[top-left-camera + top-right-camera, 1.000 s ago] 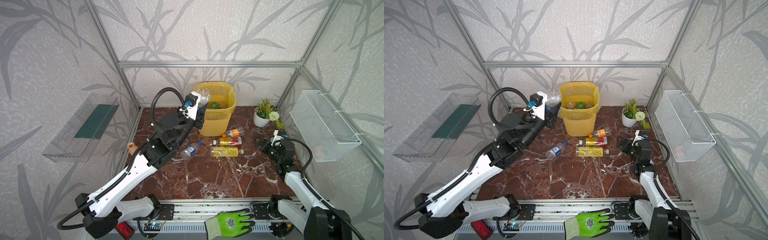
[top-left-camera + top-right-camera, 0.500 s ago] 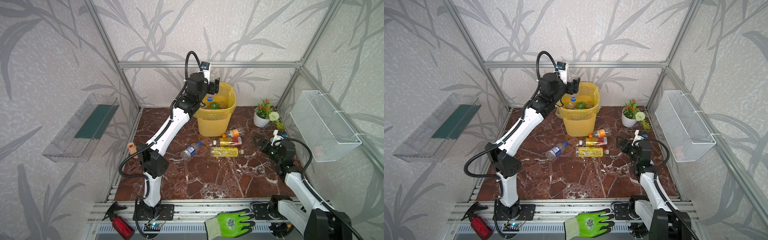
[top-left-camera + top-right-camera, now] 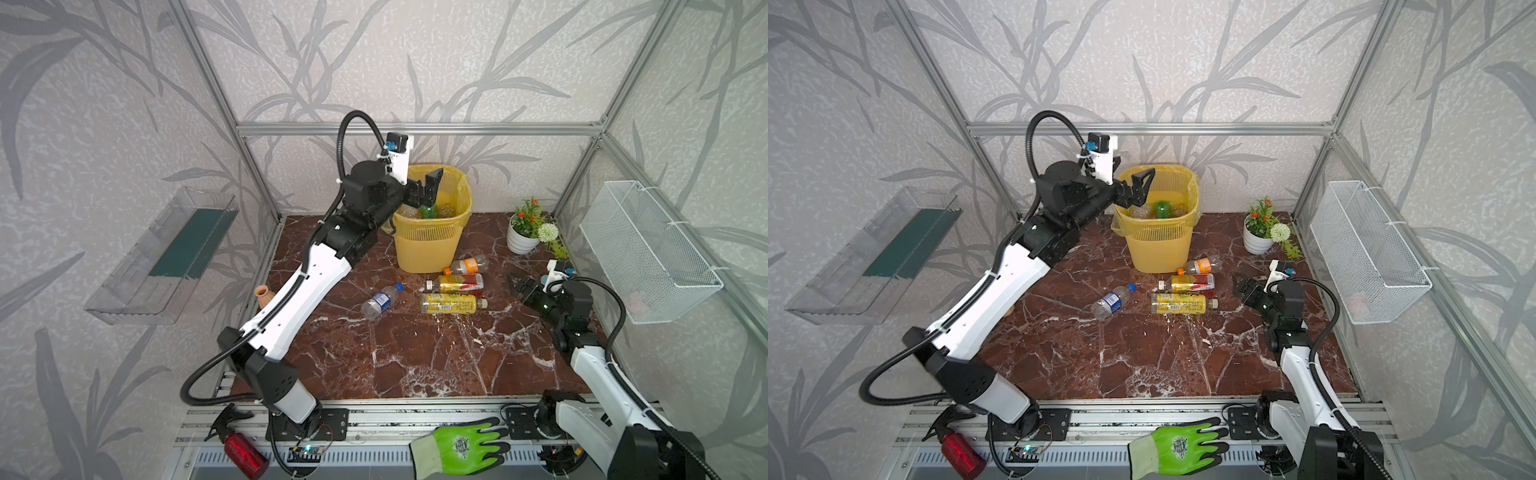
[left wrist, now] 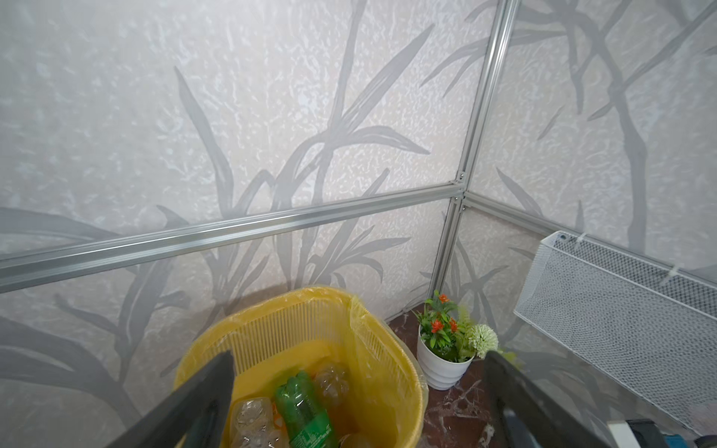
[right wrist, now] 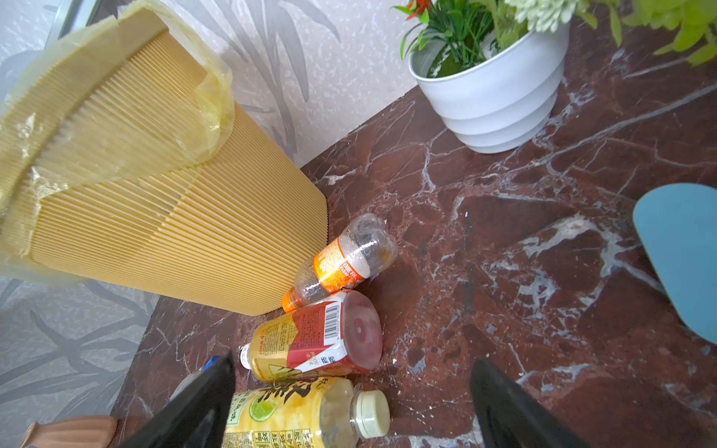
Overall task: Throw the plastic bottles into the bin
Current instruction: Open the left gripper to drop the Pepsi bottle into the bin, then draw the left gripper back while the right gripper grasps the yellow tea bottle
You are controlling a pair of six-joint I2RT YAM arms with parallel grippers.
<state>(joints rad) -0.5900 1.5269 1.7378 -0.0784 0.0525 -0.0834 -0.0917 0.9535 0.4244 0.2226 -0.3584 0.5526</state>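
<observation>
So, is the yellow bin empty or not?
Not empty: the bin holds a green bottle and clear bottles, as the left wrist view shows.

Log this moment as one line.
left jaws: open, empty, above bin | right jaws: open, empty, facing yellow-label bottle | tabletop: four bottles lying

Illumination is bright, even and diffuse, apparently from overhead, with no hard shadows. The bin throws a soft grey shadow on the wall behind it. There is mild sheen on the floor and no blown highlights. Both top views are sharp, with wide-angle stretch toward the edges. In the wrist views, the fingers of the left gripper and right gripper are blurred close to the lens. A blue shape at the frame edge is in focus.
</observation>
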